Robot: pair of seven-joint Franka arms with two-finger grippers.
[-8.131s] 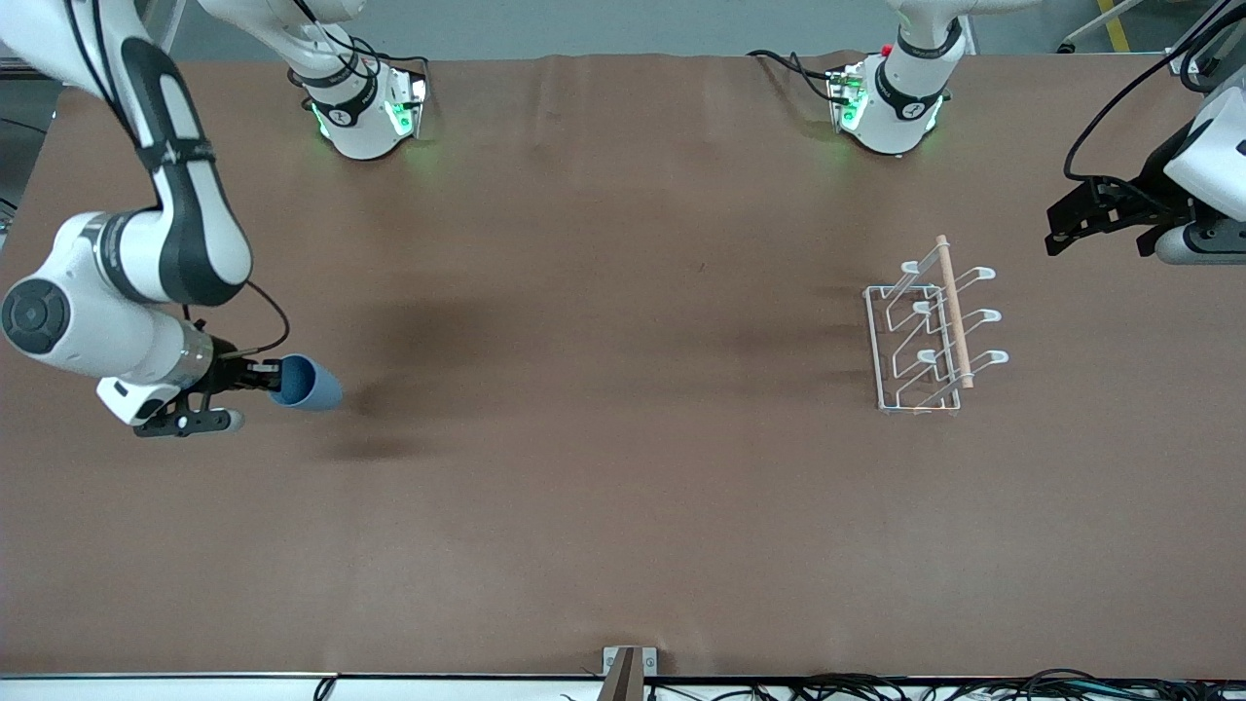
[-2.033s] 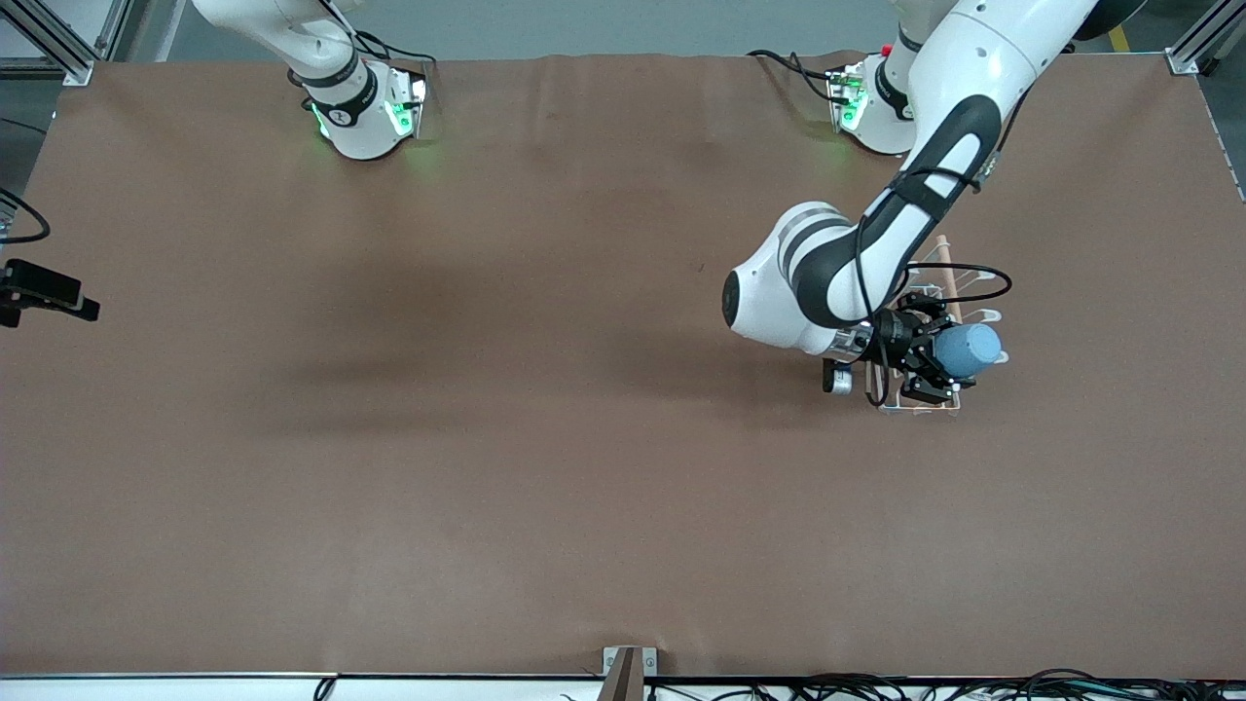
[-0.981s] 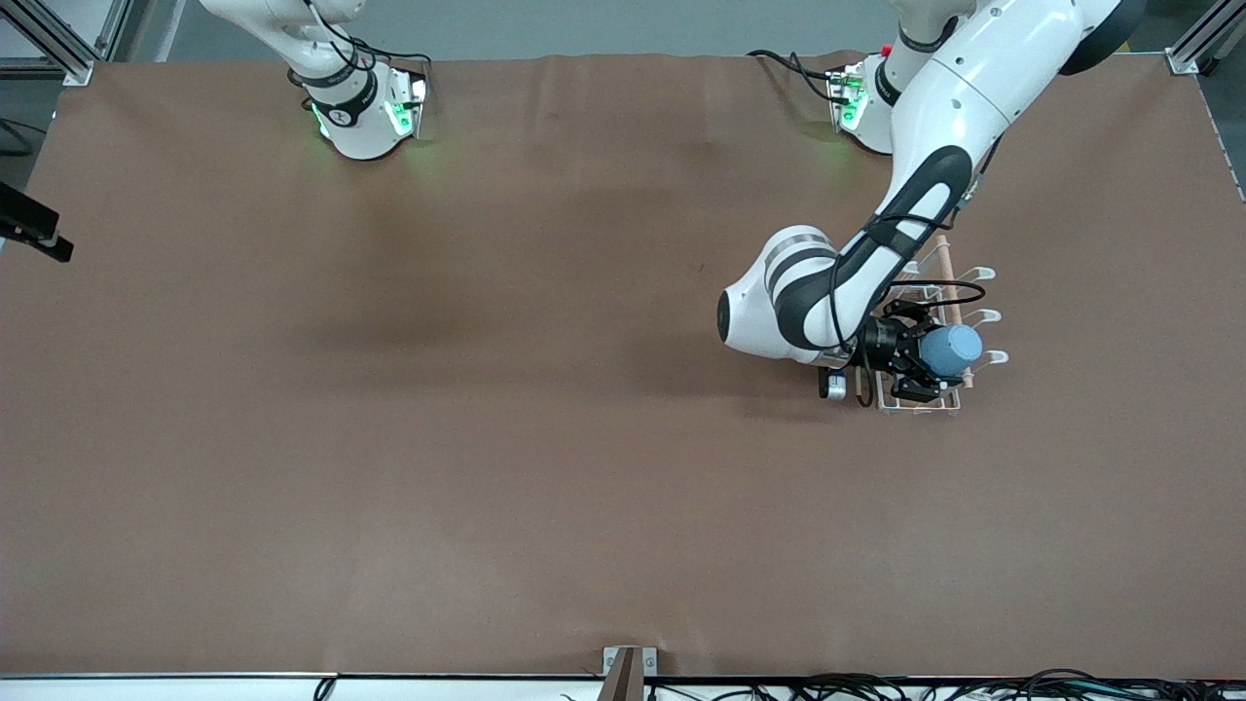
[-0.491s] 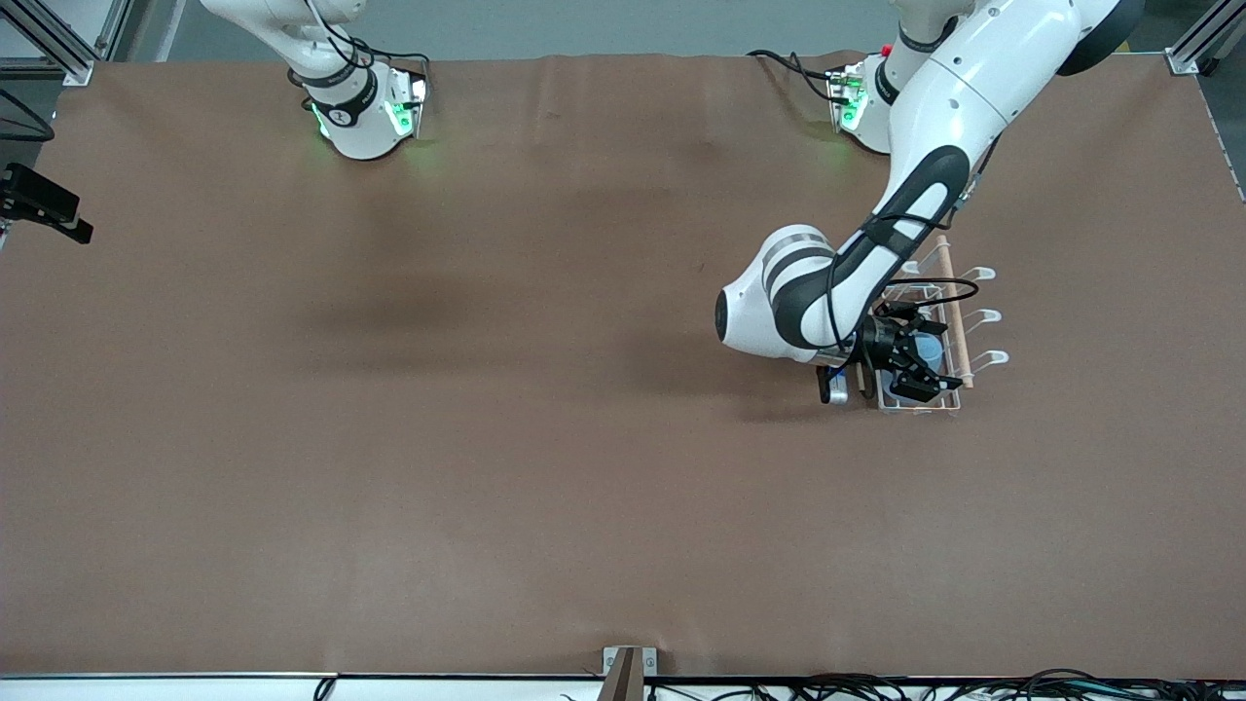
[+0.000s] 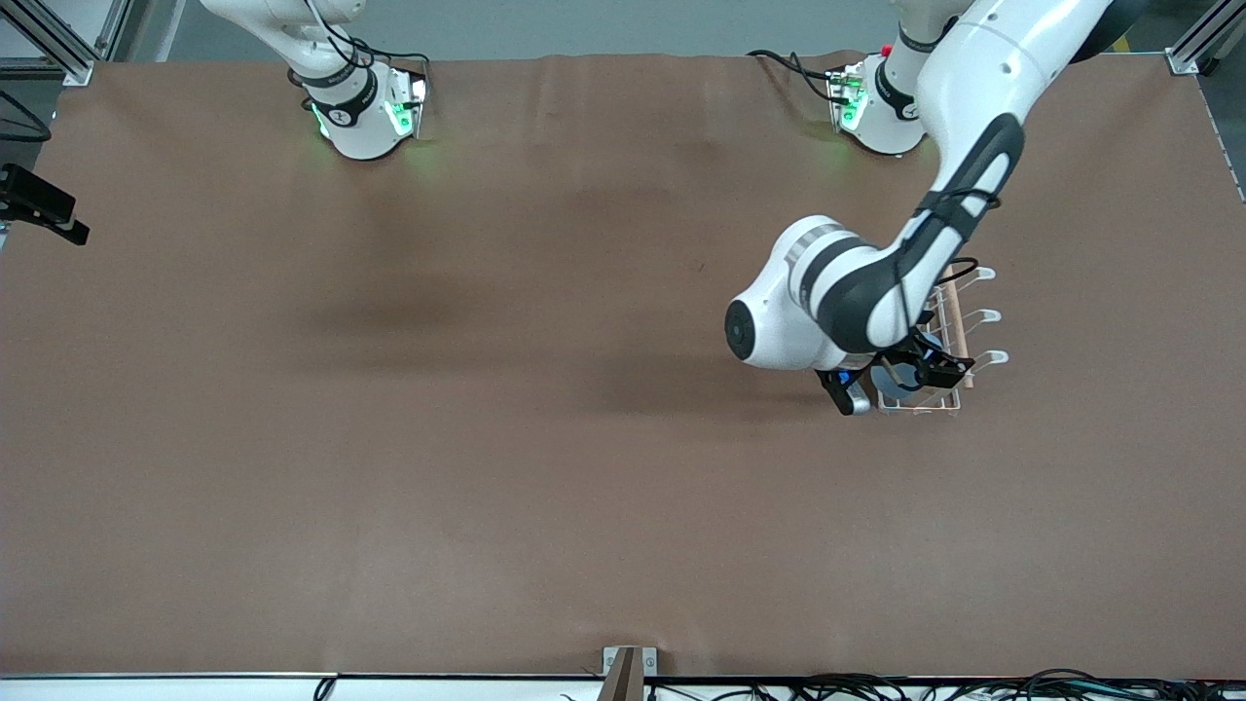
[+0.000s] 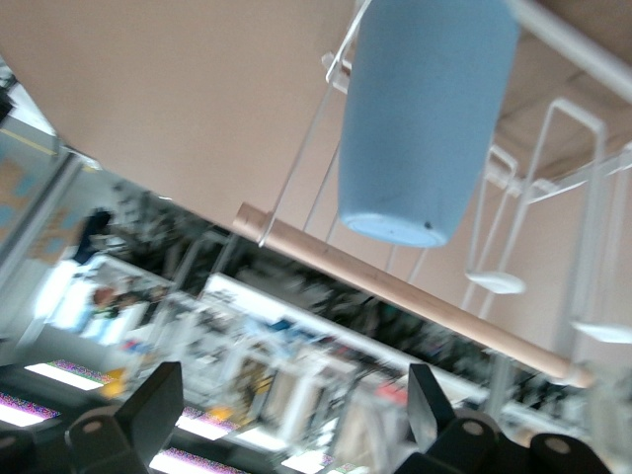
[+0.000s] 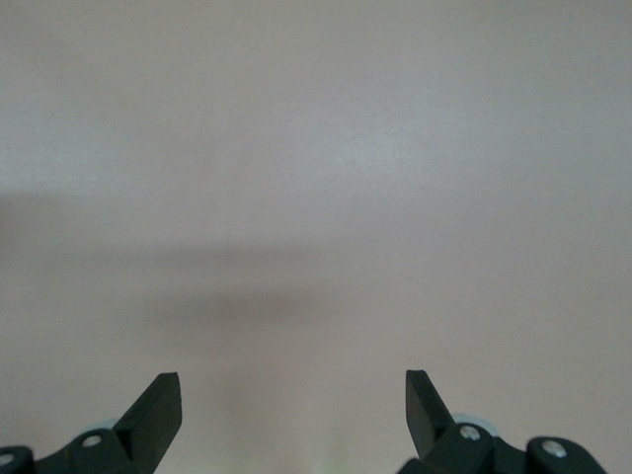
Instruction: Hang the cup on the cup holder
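The light-blue cup (image 6: 425, 118) hangs mouth-down on a peg of the white wire cup holder (image 6: 583, 217), just under its wooden rod (image 6: 395, 291). My left gripper (image 6: 296, 415) is open and empty, drawn back a little from the cup. In the front view the left gripper (image 5: 915, 375) is over the cup holder's (image 5: 985, 315) end nearer the camera and hides most of the cup; only a sliver of blue (image 5: 930, 344) shows. My right gripper (image 7: 293, 410) is open and empty. The right arm's hand (image 5: 39, 204) waits at the right arm's end of the table.
The brown table (image 5: 545, 438) carries nothing else in view. Both arm bases (image 5: 360, 107) stand along its edge farthest from the camera. The right wrist view shows only a blank pale surface.
The left gripper carried the cup onto the cup holder, opened and let it go, and its wrist has turned and drawn back. The right arm's hand has risen and opened.
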